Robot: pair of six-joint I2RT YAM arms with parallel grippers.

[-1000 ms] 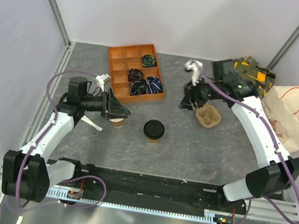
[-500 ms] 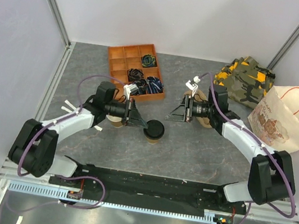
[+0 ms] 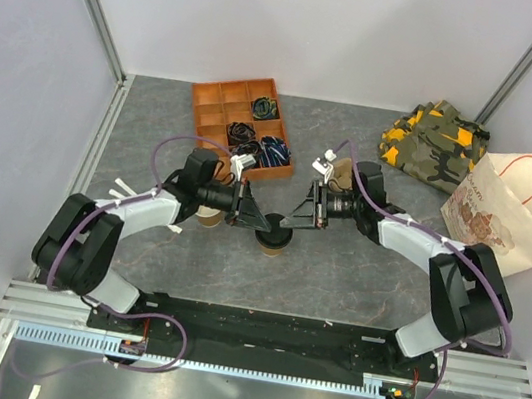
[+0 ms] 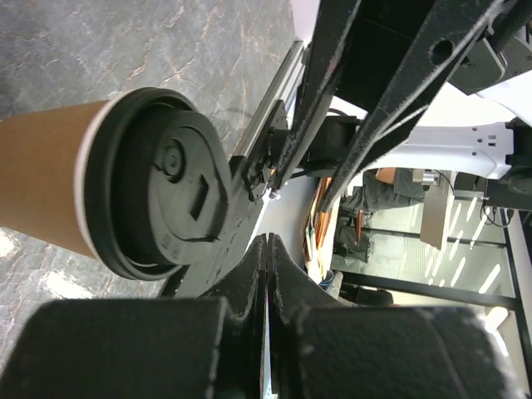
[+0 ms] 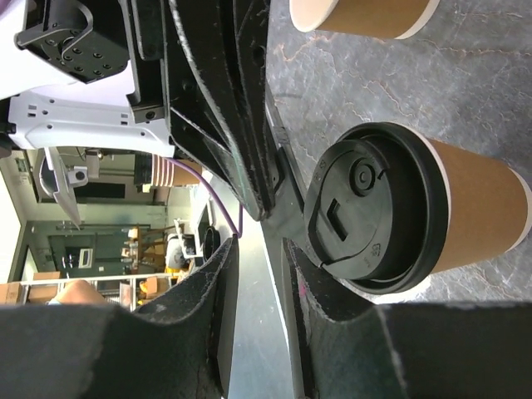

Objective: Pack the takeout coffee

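The takeout coffee [image 3: 272, 243], a tan paper cup with a black lid, stands at the table's middle. Both grippers meet just above it. My left gripper [image 3: 264, 224] is shut and empty, its tips beside the lid's rim; in the left wrist view [image 4: 266, 243] the lid [image 4: 158, 195] sits to the left of the tips. My right gripper [image 3: 288, 221] is narrowly open and empty; in the right wrist view [image 5: 258, 253] the lid [image 5: 374, 216] lies right of its jaws. The pulp carrier [image 3: 343, 175] is mostly hidden behind the right arm.
A lidless tan cup [image 3: 208, 217] stands under the left arm and shows in the right wrist view [image 5: 366, 17]. An orange compartment tray [image 3: 213, 102] holds rolled neckties at the back. Camouflage cloth [image 3: 435, 143] and a paper bag [image 3: 518, 209] lie at the right.
Both arms have swung inward to the lidded cup: the left gripper from over the lidless cup, the right gripper from the carrier. Their tips now nearly meet above the lid.
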